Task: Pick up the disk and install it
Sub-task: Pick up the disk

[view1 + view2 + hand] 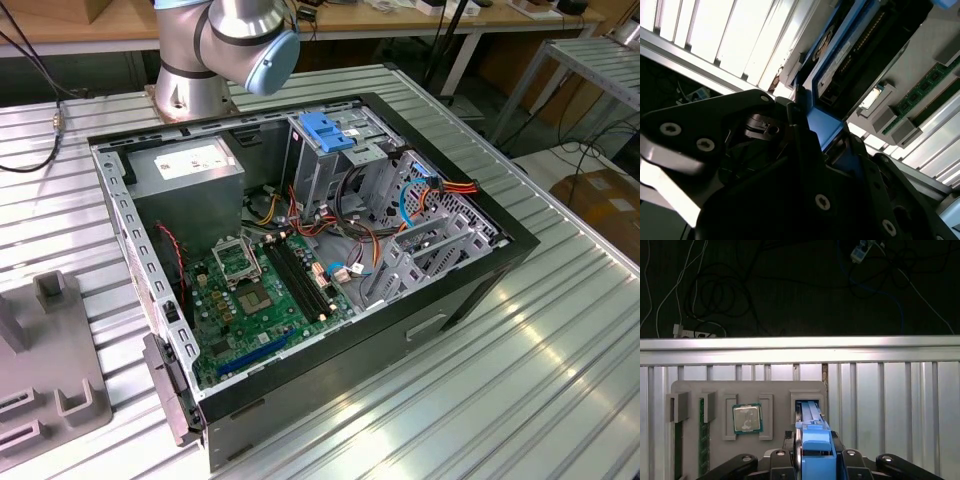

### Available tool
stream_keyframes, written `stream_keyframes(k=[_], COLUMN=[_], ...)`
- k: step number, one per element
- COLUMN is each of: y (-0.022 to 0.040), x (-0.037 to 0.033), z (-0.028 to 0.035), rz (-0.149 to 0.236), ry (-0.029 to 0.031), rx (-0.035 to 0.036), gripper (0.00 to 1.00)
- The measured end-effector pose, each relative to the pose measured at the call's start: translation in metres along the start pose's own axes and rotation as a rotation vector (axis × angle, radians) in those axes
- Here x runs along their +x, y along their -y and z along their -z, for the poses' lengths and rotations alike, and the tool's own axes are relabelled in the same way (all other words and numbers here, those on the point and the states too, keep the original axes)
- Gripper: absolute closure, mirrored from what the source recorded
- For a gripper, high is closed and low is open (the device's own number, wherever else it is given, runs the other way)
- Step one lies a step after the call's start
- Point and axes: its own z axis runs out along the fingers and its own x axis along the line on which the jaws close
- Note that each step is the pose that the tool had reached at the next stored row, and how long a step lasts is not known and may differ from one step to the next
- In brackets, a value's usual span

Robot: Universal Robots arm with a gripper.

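Exterior view: shot from above at an angle, mid-range, aimed at the open PC case (330,375) on the slatted table (520,380), w/ the arm's base (200,60) at the far side. First wrist view is pointed down past the gripper (813,460) onto the grey holder tray (740,386), w/ table edge & floor seen beyond. Second wrist view is set v. close along the gripper (807,115) body. Tray (50,400) & table are shared by all three.

No text can be read. Print on the white label (188,160) of the power supply box (200,188) is illegible; so is the print on the disk (840,52).
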Motion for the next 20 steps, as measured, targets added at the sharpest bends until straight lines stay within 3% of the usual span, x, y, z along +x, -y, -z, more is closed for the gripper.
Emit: stream_keyframes(k=[4, 10, 20], y=[-0.0001, -0.0003, -0.0009], x=[0.0, -0.0004, -0.0014], z=[0.0024, 0.017, 0.0527], rz=[0.0, 0.0, 0.0], ry=[0.0001, 0.0, 0.0], rx=[0.0001, 0.0, 0.0001], gripper=[0.63, 0.63, 0.63])
